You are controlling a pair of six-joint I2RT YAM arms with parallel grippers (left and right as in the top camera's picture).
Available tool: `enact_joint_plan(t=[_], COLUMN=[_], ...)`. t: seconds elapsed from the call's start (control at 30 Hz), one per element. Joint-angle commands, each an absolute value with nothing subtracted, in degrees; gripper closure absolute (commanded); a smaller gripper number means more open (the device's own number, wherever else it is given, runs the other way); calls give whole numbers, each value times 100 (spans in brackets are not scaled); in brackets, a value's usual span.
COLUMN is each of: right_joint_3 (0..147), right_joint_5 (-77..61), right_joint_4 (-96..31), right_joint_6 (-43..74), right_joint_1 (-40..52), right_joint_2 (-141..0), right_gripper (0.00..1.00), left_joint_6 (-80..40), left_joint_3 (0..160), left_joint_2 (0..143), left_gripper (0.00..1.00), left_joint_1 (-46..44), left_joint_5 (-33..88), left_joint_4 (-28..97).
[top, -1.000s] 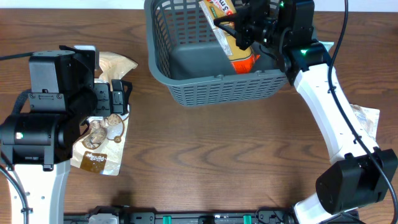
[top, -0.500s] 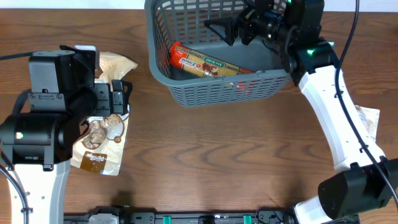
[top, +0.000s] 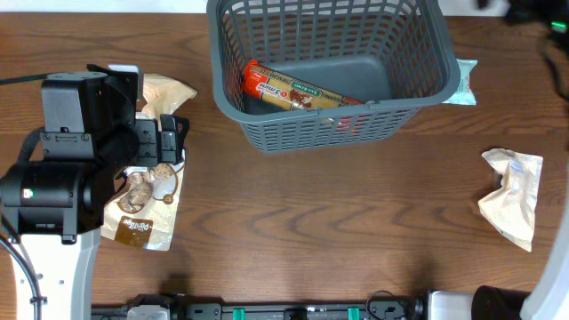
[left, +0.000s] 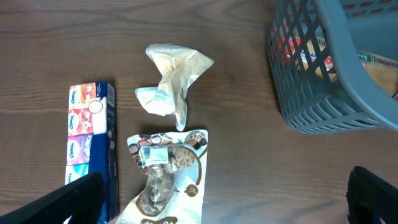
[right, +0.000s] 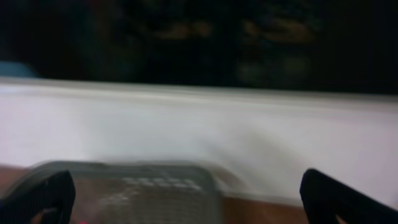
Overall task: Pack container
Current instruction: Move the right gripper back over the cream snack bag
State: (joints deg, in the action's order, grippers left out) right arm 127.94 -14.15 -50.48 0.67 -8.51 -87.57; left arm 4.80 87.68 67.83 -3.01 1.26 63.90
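Note:
The container (top: 267,133), a dark grey slotted basket, stands at the back centre of the table. An orange and red packet (top: 293,89) lies flat on its floor. The left wrist view shows the basket's (left: 323,106) corner at right. My left gripper (top: 171,140) hovers open over a brown-and-white snack pouch (left: 168,180), holding nothing. A crumpled cream packet (left: 171,84) and a blue tissue pack (left: 93,137) lie beside that pouch. My right gripper (right: 189,205) is open and empty, high to the right of the basket. Only parts of the right arm (top: 533,11) show overhead.
A crumpled cream packet (top: 511,196) lies on the table at the right. A teal-edged white packet (top: 462,80) sits against the basket's right side. The brown wooden table (top: 338,222) stretches between both arms.
The right gripper opened and let go of the orange packet, which now lies flat in the basket. The right arm then pulled back up and right, nearly out of the overhead view. The left arm stayed still.

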Motion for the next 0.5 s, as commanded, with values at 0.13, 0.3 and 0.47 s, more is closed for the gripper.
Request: enact_joint_plan(t=[0.13, 0.3, 0.47], right_joint_3=[12986, 12774, 12062], right_joint_5=[-854, -718, -329], right_joint_4=[-7518, -8965, -9450], right_joint_6=[587, 847, 1280], right_joint_1=[-2438, -2930, -2969], right_joint_2=[-8930, -9080, -9142], right_gripper=[1, 1, 1], left_joint_6=[607, 694, 709], left_joint_3=[8799, 8799, 8799], left_joint_2=[6812, 6812, 6812], left_gripper=[1, 1, 2], left_joint_1=[-296, -296, -296], left_joint_5=[78, 80, 80], left_joint_4=[6399, 6401, 6423])
